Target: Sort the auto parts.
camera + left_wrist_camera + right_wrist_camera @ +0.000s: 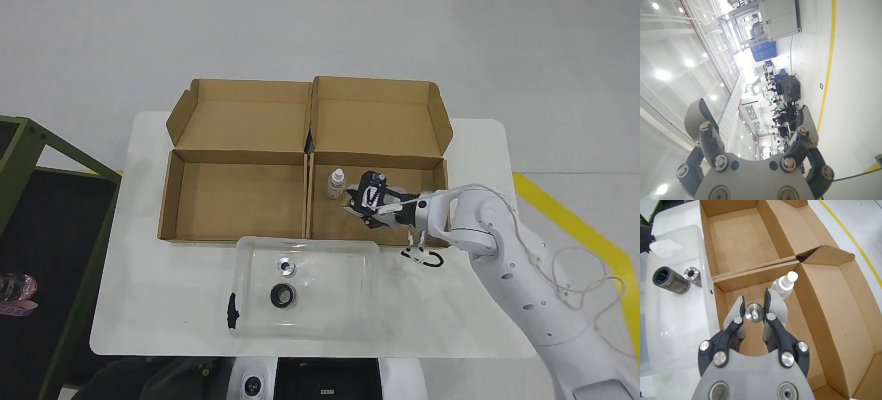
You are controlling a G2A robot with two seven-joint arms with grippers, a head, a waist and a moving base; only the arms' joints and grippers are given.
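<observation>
- Your right gripper (754, 306) is clamped on a small round metal disc (754, 313), with one finger on each side of its rim; a bolt head shows in the disc's middle
- From the top you find that gripper (365, 200) holding the disc over the floor of the right box (330, 222); you cannot tell whether the disc touches the floor
- Your left gripper (753, 106) has its fingers spread wide with nothing between them, and it faces out into the room
- The right box and the left box (235, 200) are brown cardboard with their flaps folded back, set side by side and touching along one wall
- A white-capped bottle (786, 285) stands upright in the right box, just beside the right gripper's fingertips and near the wall shared with the left box
- You have a clear tub (350, 310) on the white desk (140, 300), just beside the boxes' front walls
- In the tub sit a dark sleeve (671, 280) and a smaller silver bush (693, 275), just beside each other
</observation>
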